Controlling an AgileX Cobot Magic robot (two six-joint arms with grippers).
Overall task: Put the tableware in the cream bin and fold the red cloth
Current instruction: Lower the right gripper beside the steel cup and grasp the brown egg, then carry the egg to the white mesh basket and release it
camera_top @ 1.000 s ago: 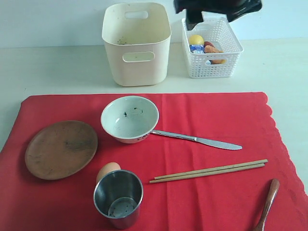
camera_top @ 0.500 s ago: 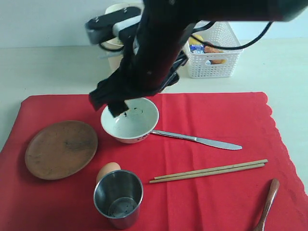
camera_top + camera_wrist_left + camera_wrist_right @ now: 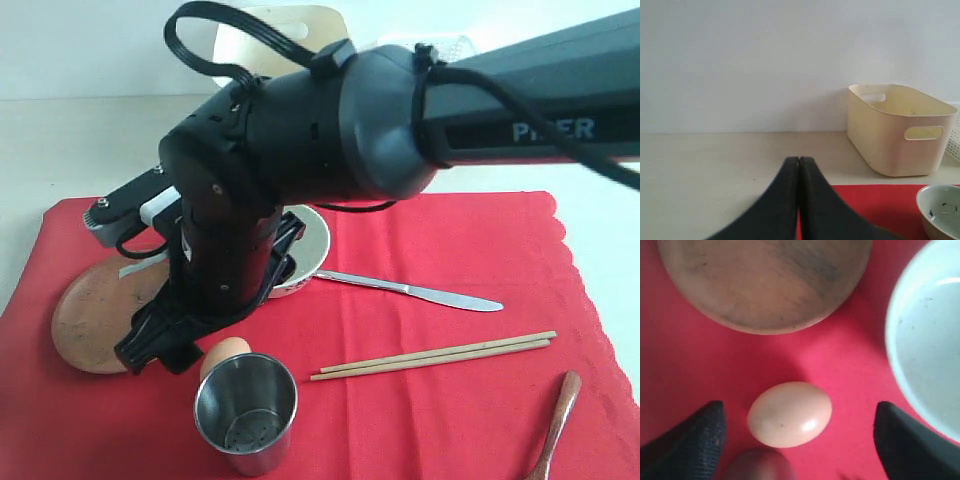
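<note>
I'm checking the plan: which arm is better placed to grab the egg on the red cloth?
Right. The right pincer hangs open with the egg below its fingers; the left pincer is shut, at the edge of the red cloth.

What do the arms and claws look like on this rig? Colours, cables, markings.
Right arm: glossy dark grey-black, bulbous joint housings, pale lettering on the forearm, partly hidden by black cables looped outside. A silver-and-white bracket sits at the wrist. Right claw: black, with finely textured fingers. Left claw: smooth black fingers tapering to rounded tips; its arm is out of view.
</note>
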